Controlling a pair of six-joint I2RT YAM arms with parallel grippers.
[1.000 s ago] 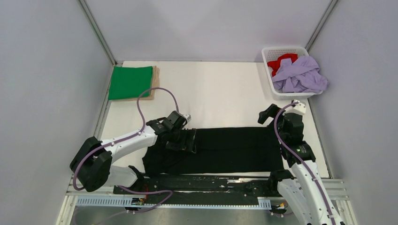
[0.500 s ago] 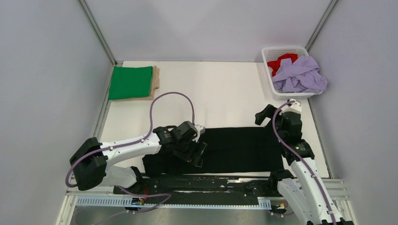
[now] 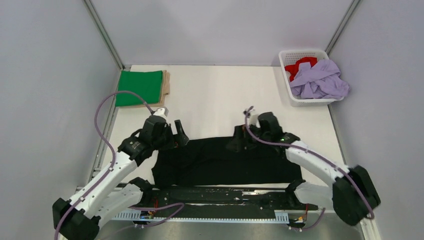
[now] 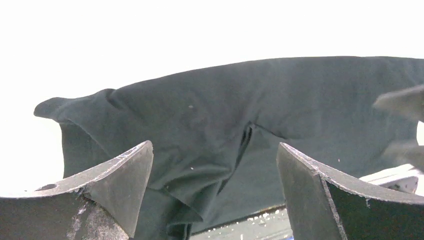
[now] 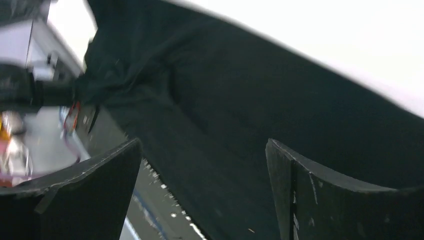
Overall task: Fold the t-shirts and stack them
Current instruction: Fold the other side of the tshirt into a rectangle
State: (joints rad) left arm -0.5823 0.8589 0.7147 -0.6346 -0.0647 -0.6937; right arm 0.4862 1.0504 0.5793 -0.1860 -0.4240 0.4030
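While left fingers and right fingers gape empty, the black t-shirt lies seemingly untouched.

No legible text, label, brand, number or sign in any of the three views (right wrist view partly smeared by blur). Checked black t-shirt, green t-shirt and white basket: plain, unprinted as far as visible.
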